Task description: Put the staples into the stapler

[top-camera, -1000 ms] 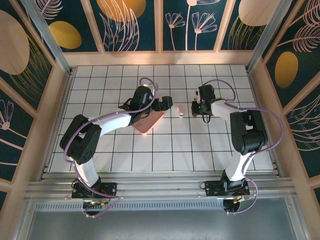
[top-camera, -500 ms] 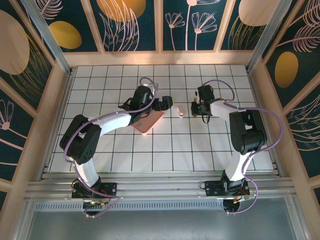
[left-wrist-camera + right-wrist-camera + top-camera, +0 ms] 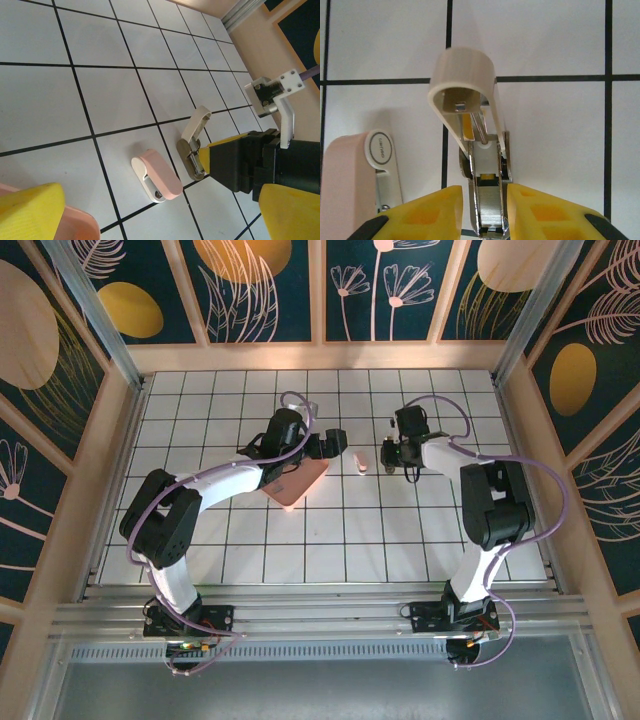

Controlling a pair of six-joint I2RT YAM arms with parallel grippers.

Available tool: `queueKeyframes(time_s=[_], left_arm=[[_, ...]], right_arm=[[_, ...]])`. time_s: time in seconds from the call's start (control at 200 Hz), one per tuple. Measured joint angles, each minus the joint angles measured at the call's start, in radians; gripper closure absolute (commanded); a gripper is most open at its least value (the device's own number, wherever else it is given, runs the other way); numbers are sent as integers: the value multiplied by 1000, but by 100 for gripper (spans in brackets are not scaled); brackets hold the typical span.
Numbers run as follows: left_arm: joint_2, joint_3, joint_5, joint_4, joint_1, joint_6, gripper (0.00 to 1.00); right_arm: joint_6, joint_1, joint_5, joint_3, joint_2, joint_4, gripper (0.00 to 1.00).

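Right wrist: your right pincer (image 3: 485,212), narrow around the open stapler (image 3: 465,80), just began loosening; left pincer (image 3: 165,210) stands wide, so loading may follow.

stapler (image 3: 462,70) flanked by right end effector (image 3: 487,212), second stapler (image 3: 350,180) just left

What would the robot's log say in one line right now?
left gripper: open, near pink tray | right gripper: flanking open stapler base, grip unclear | stapler lid: raised | pink tool: flat beside stapler
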Motion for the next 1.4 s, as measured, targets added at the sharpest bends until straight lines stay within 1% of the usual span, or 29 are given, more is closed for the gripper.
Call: queueKeyframes(time_s=[0.14, 0.34, 0.47, 0.641, 1.051, 1.401], left_arm=[[0, 0, 0, 0, 0, 0, 1], [1, 0, 0, -1, 0, 0, 1], [2, 0, 0, -6, 0, 0, 1], [5, 4, 0, -22, 0, 0, 1], [48, 34, 12, -50, 0, 3, 2], [49, 44, 27, -52, 0, 3, 2]], right_arm=[[7, -13, -20, 8, -21, -3, 70], [27, -62, -81, 30, -22, -26, 70], [38, -69, -107, 37, -14, -32, 70], [43, -69, -130, 37, 27, -36, 74], [61, -69, -138, 26, 66, -42, 82], [61, -70, -142, 26, 66, -42, 82]])
